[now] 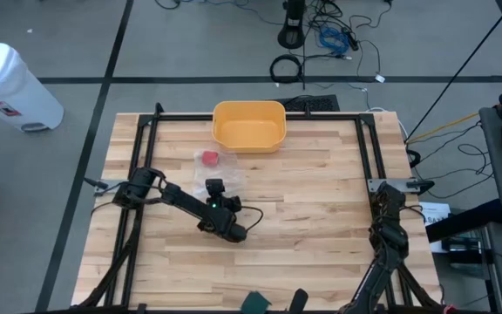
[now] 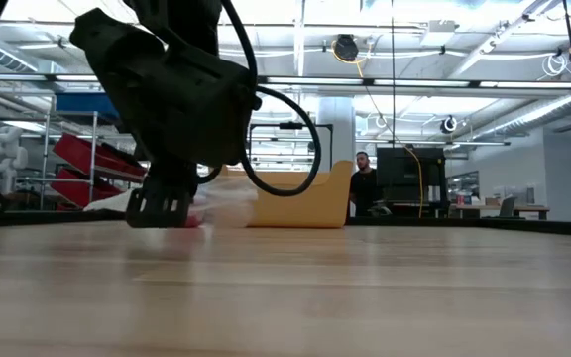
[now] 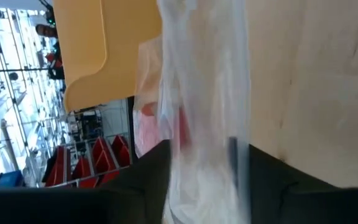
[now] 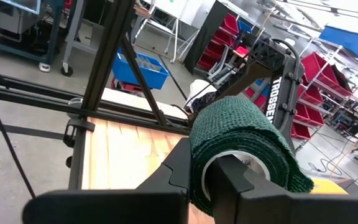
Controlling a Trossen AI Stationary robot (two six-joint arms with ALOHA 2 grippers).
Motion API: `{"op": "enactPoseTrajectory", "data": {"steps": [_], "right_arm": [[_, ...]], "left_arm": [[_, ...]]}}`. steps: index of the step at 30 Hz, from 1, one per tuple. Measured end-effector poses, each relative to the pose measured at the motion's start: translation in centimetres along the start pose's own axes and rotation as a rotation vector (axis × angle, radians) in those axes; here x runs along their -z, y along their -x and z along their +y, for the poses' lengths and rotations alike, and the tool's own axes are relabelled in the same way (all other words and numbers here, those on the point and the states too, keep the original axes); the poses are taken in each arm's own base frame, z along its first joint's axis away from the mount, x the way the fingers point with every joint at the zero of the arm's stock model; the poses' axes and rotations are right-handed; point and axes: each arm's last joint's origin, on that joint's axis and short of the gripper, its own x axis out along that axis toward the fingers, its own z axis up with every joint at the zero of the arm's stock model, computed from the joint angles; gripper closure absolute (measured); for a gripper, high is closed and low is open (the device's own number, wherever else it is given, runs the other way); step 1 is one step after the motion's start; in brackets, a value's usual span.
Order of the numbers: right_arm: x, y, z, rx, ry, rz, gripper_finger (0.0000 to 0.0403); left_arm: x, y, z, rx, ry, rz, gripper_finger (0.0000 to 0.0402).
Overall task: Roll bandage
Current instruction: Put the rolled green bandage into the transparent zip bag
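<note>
A clear plastic bag (image 1: pixel 214 170) with a red thing (image 1: pixel 208 159) inside lies on the wooden table in front of the yellow bin. My left gripper (image 1: pixel 215 187) reaches low over the table's middle, pointing toward the far edge. It is open, and the bag's near end (image 3: pixel 204 155) runs between its fingers. My right gripper (image 4: pixel 213 180) hangs above the table's near edge, shut on a dark green bandage roll (image 4: pixel 241 140) with a white core, also seen at the near edge (image 1: pixel 255 302). My left gripper has the bag's near end (image 3: pixel 197 186) between its two fingers, coming in low from the table's near side; I cannot tell whether the pads touch the plastic. My right gripper holds the green roll by its wall at one open end (image 4: pixel 199 163), apparently with one finger inside the white core and one outside. The roll is lifted clear of the table, its axis roughly level.
A yellow bin (image 1: pixel 249 125) stands at the table's far edge, just beyond the bag. Black frame rails (image 1: pixel 151 131) run along the table's left, right and far sides. A white trash can (image 1: pixel 11 87) stands on the floor at far left. Bare wood lies to the right.
</note>
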Motion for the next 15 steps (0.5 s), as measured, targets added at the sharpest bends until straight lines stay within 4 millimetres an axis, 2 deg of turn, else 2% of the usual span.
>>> {"op": "enactPoseTrajectory", "data": {"steps": [7, 8, 12, 15], "right_arm": [[0.0, 0.0, 0.0, 0.000, 0.009, 0.000, 0.0380], [0.0, 0.0, 0.0, 0.000, 0.014, 0.000, 0.0380], [0.0, 0.0, 0.0, 0.000, 0.017, 0.000, 0.0380], [0.0, 0.0, 0.0, -0.001, -0.001, 0.000, 0.0380]], "left_arm": [[0.4, 0.3, 0.0, 0.002, -0.045, 0.026, 0.0378], [0.6, 0.5, 0.0, 0.007, -0.052, 0.028, 0.0389], [0.9, 1.8, 0.1, 0.046, -0.058, 0.031, 0.0394], [1.1, 3.5, 0.9, 0.068, -0.022, 0.007, 0.0398]]}}
